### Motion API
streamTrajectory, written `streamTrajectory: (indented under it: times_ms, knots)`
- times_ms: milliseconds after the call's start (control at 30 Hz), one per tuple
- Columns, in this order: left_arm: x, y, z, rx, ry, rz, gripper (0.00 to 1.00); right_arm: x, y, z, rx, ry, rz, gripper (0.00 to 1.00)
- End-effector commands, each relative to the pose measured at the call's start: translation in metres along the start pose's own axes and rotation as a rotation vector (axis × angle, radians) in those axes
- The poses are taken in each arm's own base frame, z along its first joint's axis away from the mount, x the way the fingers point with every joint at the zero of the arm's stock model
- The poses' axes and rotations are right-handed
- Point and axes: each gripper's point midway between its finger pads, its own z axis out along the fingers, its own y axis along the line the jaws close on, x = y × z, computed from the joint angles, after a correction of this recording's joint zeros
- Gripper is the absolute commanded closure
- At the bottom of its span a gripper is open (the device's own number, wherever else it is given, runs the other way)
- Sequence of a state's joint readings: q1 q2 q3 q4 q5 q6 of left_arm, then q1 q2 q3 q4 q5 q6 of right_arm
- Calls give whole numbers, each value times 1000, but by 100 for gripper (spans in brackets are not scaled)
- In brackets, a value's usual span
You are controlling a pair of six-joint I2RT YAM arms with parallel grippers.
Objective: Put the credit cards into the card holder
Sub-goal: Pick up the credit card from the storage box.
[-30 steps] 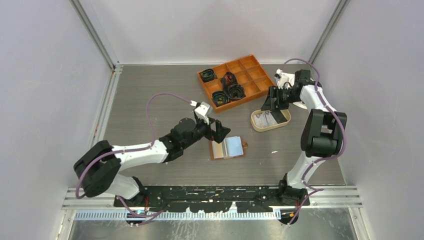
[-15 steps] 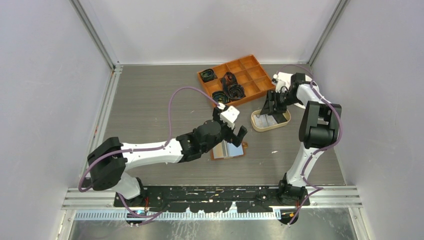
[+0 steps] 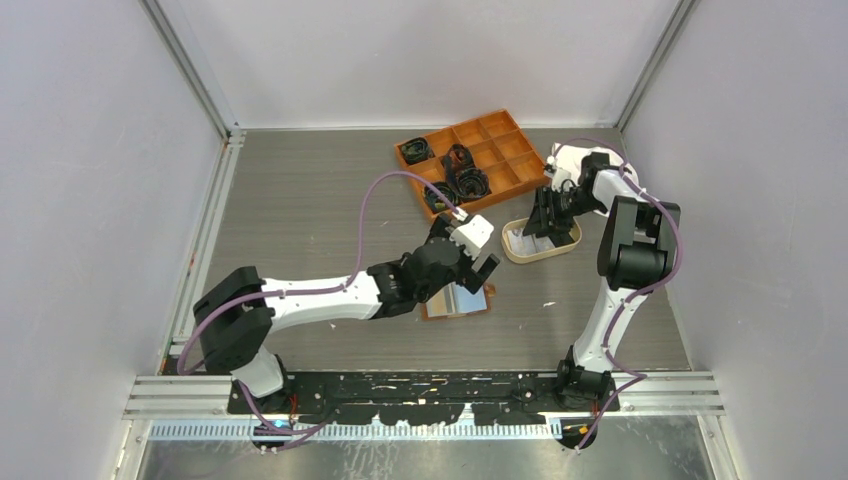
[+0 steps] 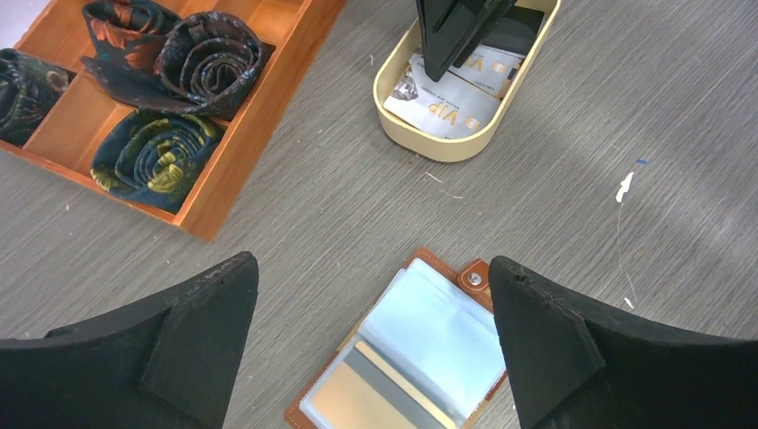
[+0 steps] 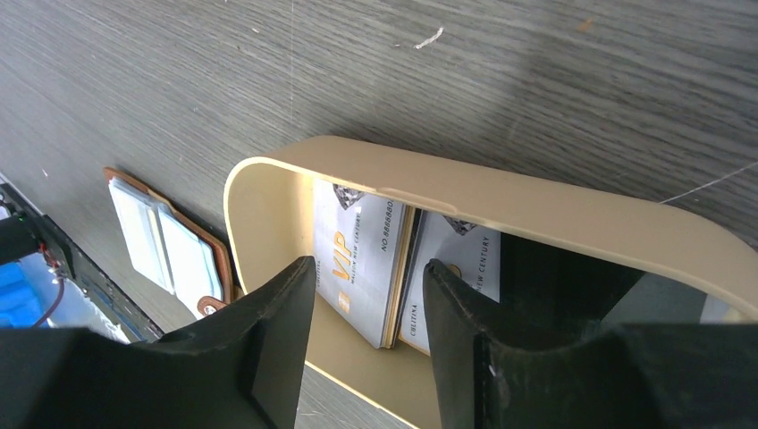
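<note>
Swinging over the card holder, the left gripper spreads its fingers wide; the right gripper, in the tray, narrows its fingers around 1 credit card, not yet pinching.

Across your grey surface, an orange compartment box sits toward 1 o'clock, with several rolled patterned ties filling its left cells. A beige oval tray lies near the box's 5 o'clock side. From above, a white scrap lies at the tray's 6 o'clock.
</note>
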State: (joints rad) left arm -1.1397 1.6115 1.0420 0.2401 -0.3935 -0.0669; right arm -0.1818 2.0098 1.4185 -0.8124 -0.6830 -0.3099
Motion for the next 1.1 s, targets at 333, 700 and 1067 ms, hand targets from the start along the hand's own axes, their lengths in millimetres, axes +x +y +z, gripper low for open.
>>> streamTrajectory:
  times_ms: [333, 700, 1067]
  knots:
    - [-20, 6, -1, -36, -48, -11, 0, -8, 6, -11, -66, -27, -47, 47]
    - [-22, 9, -9, -8, -129, -54, 0, -8, 5, -7, -89, -42, 1, 49]
    - [-22, 9, -11, 2, -142, -62, 0, -4, 14, 5, -188, -39, 79, 50]
